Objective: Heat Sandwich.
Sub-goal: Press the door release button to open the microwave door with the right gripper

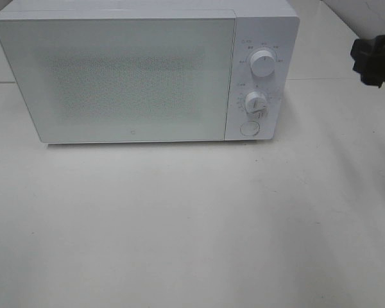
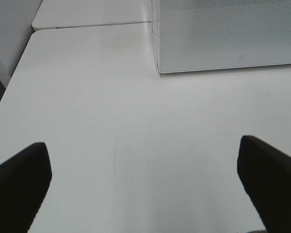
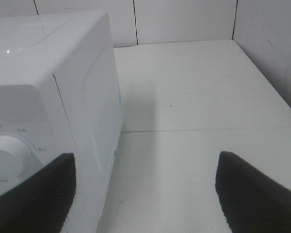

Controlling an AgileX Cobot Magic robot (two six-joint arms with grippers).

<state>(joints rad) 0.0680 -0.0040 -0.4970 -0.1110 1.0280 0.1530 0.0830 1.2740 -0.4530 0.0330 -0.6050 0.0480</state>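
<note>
On the left, the left gripper hung over the white table, its two dark fingers spread wide with nothing between them, just short of the near left corner of the microwave. The microwave stood at the far side of the table, its pale, speckled door shut. On its right-hand panel sat an upper knob, a lower knob beneath it and a round button at the bottom. To the right of the microwave, the right gripper hovered above the table (only a dark piece of it showed at the edge of the high view). Its own camera showed the fingers spread apart and holding nothing. The sandwich showed in no view, so its place could not be told.
</note>
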